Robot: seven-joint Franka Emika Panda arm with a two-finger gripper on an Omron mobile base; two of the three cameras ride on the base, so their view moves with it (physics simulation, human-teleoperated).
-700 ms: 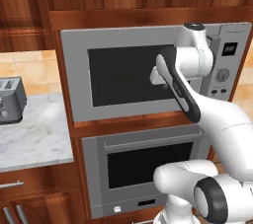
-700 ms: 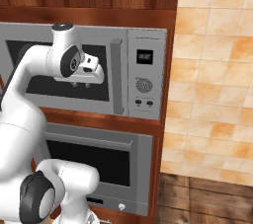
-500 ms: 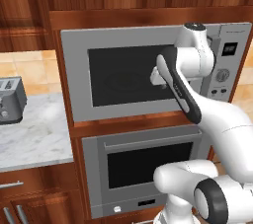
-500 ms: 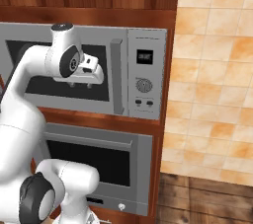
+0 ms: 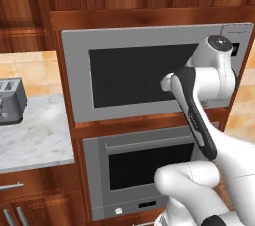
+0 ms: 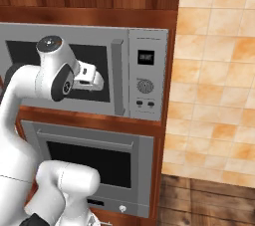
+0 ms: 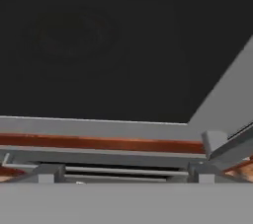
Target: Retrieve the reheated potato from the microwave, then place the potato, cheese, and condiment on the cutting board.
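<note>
The wide silver-grey built-in microwave (image 5: 79, 75) with its dark window door sat shut in the wood cabinet wall, its vertical bar handle (image 6: 117, 76) just left of the right-side control panel (image 6: 145, 78) with display and dial. Whatever lay inside could not be made out through the dark glass; only a faint round shape showed behind it. The robot's two-finger hand (image 6: 95, 79) was held close in front of the window's right part, just left of the handle, its fingers standing apart around nothing. In the left base view the white arm covered the handle and most of the panel. Below, the grey oven (image 5: 144, 170) with a horizontal bar handle was partly hidden by the robot's body. To the left, a marble counter (image 5: 35, 140) carried a grey toaster (image 5: 10, 101), cut off by the picture's edge. Right of the cabinet stood bare tan tiled wall (image 6: 214, 80) over wooden floor (image 6: 209, 202).
</note>
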